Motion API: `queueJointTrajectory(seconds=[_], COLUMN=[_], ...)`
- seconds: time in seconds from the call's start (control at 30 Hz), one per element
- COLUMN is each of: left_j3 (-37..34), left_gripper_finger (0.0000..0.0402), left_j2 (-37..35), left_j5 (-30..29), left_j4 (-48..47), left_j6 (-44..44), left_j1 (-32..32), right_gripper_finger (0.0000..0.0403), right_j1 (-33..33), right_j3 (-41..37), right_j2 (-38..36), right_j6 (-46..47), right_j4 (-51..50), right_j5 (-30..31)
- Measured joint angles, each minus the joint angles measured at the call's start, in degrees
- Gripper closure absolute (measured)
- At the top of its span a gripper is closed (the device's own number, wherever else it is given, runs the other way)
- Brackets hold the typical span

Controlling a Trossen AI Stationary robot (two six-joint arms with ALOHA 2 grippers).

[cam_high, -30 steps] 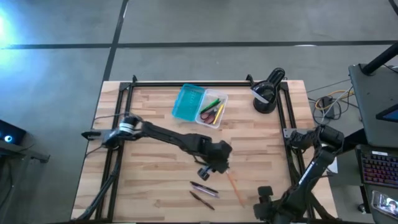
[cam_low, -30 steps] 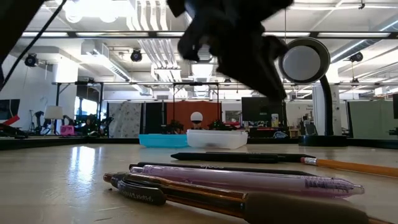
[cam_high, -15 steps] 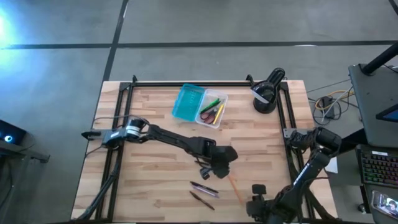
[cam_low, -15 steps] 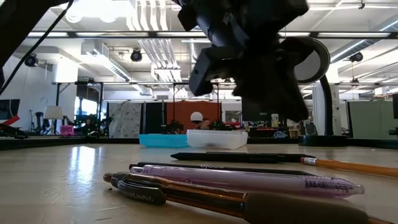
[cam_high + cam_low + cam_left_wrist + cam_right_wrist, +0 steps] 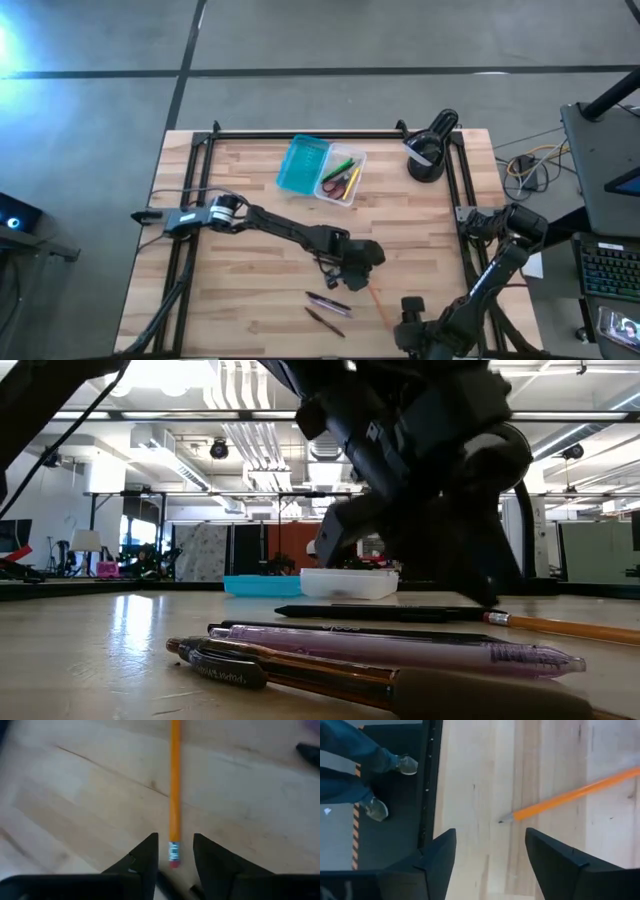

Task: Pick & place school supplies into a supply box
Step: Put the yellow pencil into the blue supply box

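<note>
The wooden table [image 5: 250, 200] takes up the middle and near part of the high view, with the left arm stretched from its left edge toward the middle and the right arm folded at the near right corner. The supply box [image 5: 320, 170] lies open toward the far side, its turquoise half beside the clear half, which holds the red-handled scissors [image 5: 340, 183] and a green marker [image 5: 342, 166]. A black round device [image 5: 430, 147] stands at the far right corner.

The left gripper [image 5: 362, 268] is low over the table's middle, right at the eraser end of the orange pencil [image 5: 378, 303]. Only the left wrist view shows the detail: the fingers [image 5: 145, 857] stand narrowly apart, straddling the pencil's eraser tip, holding nothing. The low view adds a black pen [image 5: 380, 612] under the gripper's dark bulk, plus two pens [image 5: 328, 308] lying nearest that camera.

The right gripper [image 5: 490, 860], seen through its wrist camera, is spread wide and empty above the pencil's sharpened tip; a person's legs [image 5: 360, 760] show beyond the table edge
</note>
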Motion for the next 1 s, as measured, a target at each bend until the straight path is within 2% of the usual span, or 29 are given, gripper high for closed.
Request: queueJointTrajectory(seconds=[0.2,0.67,0.77,1.0], left_j3=[0.0,0.0,0.0,0.0], left_gripper_finger=[0.0294,0.0294,0.0294,0.0294], left_j2=[0.7,0.7,0.7,0.7], left_j5=[0.0,0.0,0.0,0.7], left_j4=[1.2,2.1,2.2,2.2], left_j6=[0.0,-0.3,-0.3,-0.4], left_j1=[0.0,0.0,0.0,0.0], right_gripper_finger=[0.0204,0.0349,0.0362,0.0364], right_j1=[-0.6,-1.1,-1.2,-1.2], right_j3=[-0.6,-1.1,-1.0,-0.9], right_j2=[0.0,4.1,4.4,4.3], right_j6=[1.1,2.9,4.1,3.9], right_j4=[-0.1,5.8,5.5,5.2], right_j5=[1.1,0.4,0.5,1.6])
